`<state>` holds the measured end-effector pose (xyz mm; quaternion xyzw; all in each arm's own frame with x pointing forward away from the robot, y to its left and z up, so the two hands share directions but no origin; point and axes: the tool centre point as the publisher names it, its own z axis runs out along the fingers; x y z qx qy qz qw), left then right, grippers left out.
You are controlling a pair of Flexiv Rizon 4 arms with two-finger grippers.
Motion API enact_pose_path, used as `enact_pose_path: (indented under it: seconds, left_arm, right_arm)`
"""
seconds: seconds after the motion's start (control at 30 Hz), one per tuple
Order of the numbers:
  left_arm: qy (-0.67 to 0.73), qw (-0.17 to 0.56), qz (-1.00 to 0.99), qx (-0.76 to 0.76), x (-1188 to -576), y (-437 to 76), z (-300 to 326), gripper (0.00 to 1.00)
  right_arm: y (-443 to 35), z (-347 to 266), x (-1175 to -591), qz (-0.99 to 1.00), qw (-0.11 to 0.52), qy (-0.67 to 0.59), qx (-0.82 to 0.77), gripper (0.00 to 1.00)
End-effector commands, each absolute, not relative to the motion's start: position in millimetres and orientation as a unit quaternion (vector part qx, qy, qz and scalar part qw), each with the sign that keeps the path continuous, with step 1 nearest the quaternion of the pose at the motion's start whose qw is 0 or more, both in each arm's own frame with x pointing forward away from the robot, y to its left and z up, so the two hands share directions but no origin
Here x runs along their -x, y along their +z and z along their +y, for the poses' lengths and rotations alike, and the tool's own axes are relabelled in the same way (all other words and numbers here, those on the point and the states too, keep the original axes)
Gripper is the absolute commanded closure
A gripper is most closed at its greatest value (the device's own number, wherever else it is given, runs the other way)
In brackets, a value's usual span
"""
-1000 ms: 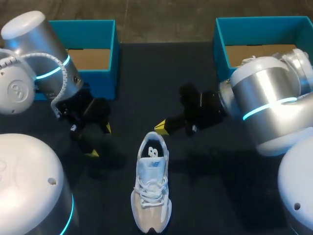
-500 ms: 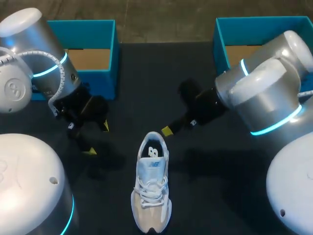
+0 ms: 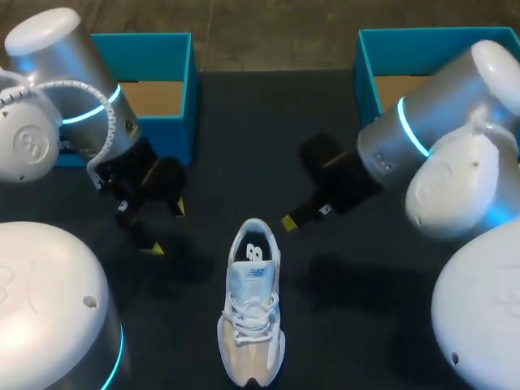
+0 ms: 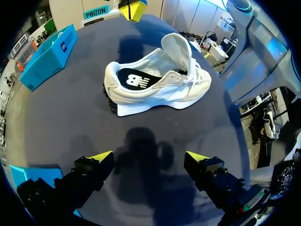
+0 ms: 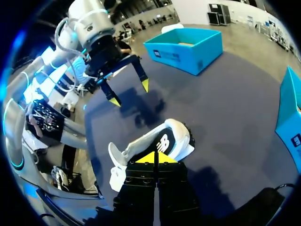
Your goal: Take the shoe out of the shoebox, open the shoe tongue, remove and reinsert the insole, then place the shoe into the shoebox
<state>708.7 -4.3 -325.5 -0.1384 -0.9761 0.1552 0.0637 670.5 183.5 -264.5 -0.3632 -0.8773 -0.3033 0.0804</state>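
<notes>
Dark, matte tabletop (image 3: 244, 138) carried everything we worked with. One bright teal cardboard shoebox (image 3: 146, 55) sat at its far left corner and a second teal cardboard shoebox (image 3: 367, 81) at its far right corner.

The task's thing was in neither. The white and beige lace-up sneaker (image 3: 250, 313) lay on its sole out on the table, midway between the side edges and close to the near edge, with its heel toward the far edge. We read that placing as useful, since it put the shoe's mouth within reach of both arms. Its padded white tongue (image 4: 178, 47) stood lifted away from the laces. That left the dark printed insole (image 4: 134, 80) bare and, as far as we could tell, seated inside.

Our left gripper (image 3: 166, 230) hung above the table toward the left edge, well apart from the shoe. Its yellow-tipped fingers were spread wide with nothing between them, and we judged it was placed to steady the shoe when needed.

Our right gripper (image 5: 155, 158) hovered just beyond the heel without touching it, its two tips pressed together on nothing. Fingers drawn into one narrow point like that would suit slipping into the collar to pry at the insole's edge. We took that to be the step in hand. The return to a box was not yet done.
</notes>
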Motion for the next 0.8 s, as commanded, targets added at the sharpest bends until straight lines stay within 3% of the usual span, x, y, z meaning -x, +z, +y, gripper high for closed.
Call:
enact_pose_path:
  seconds: [0.03, 0.27, 0.8]
  left_arm:
    - [0.149, 0.066, -0.978, 0.132, -711, -323, -5, 0.00]
    - [0.145, 0.066, -0.979, 0.124, -712, -320, 0, 0.00]
    - [0.179, 0.057, -0.973, 0.132, -738, -295, 52, 0.00]
  right_arm:
    - [-264, 195, -673, -0.880, -0.101, -0.177, 0.429, 1.00]
    - [-273, 200, -668, -0.868, -0.136, -0.148, 0.455, 1.00]
    - [-287, 219, -672, -0.850, -0.151, -0.081, 0.498, 1.00]
